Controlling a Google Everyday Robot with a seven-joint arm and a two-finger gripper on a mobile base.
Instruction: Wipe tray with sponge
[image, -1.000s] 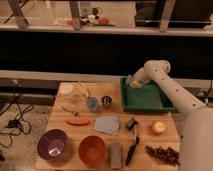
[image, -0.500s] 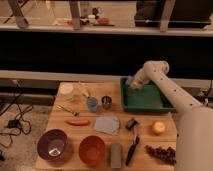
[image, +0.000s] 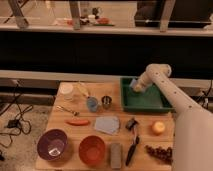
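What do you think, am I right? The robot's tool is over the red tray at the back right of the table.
Not quite. The camera view shows the tray is dark green, not red. The tool is over it at the back right of the table.

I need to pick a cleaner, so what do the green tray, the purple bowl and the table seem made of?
The tray looks like moulded plastic: even dark green, matte, low raised rim. The purple bowl is probably plastic: smooth, faint glare inside. The table looks like wood, pale tan. The gripper is over the tray's far left corner as seen.
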